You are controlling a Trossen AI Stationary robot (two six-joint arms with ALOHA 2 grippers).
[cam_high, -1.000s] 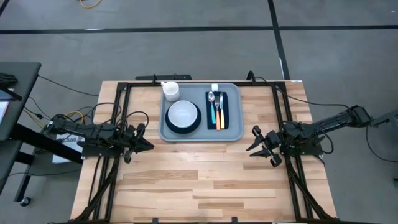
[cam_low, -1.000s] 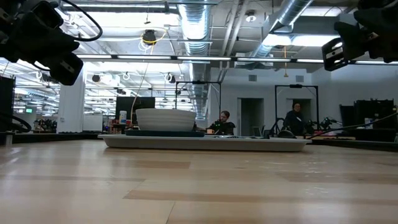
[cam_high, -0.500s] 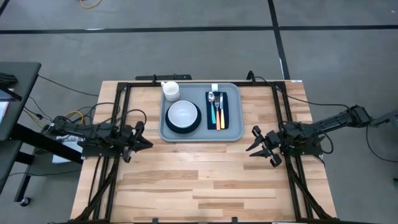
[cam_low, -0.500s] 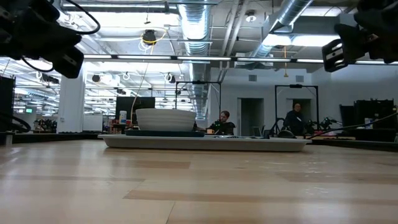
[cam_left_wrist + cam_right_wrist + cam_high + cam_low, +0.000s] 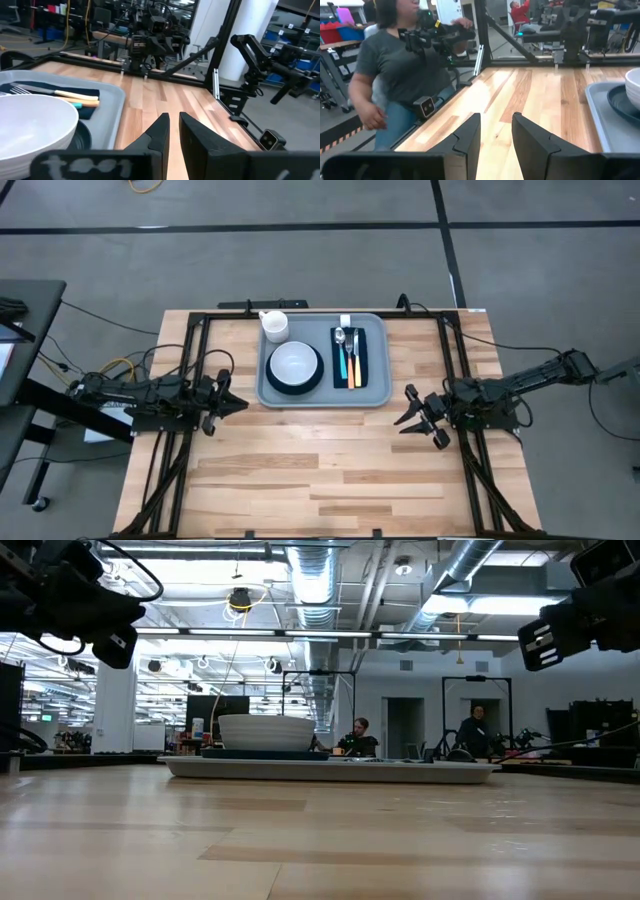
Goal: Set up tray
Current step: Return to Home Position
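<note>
The light grey-blue tray (image 5: pixel 325 360) lies flat on the far middle of the table. It carries a white bowl (image 5: pixel 295 364) on a dark navy plate, a white cup (image 5: pixel 274 326) at its far left corner, and a navy napkin (image 5: pixel 350 358) with cutlery on top. My left gripper (image 5: pixel 238 402) hovers left of the tray's near left corner, its fingers almost together (image 5: pixel 174 127). My right gripper (image 5: pixel 408 412) hovers open near the tray's near right corner (image 5: pixel 496 131). Neither touches anything.
Bare wooden table top (image 5: pixel 320 470) stretches from the tray to the near edge. Black frame rails (image 5: pixel 190 370) run along the left and right sides. A person (image 5: pixel 405 75) stands beyond the table's near edge. In the low view both grippers (image 5: pixel 100 620) (image 5: pixel 560 635) hang well above the table.
My left gripper has crept a little toward the far edge and risen slightly. My right gripper has sunk slightly in place. The tray and the things on it have stayed put.
</note>
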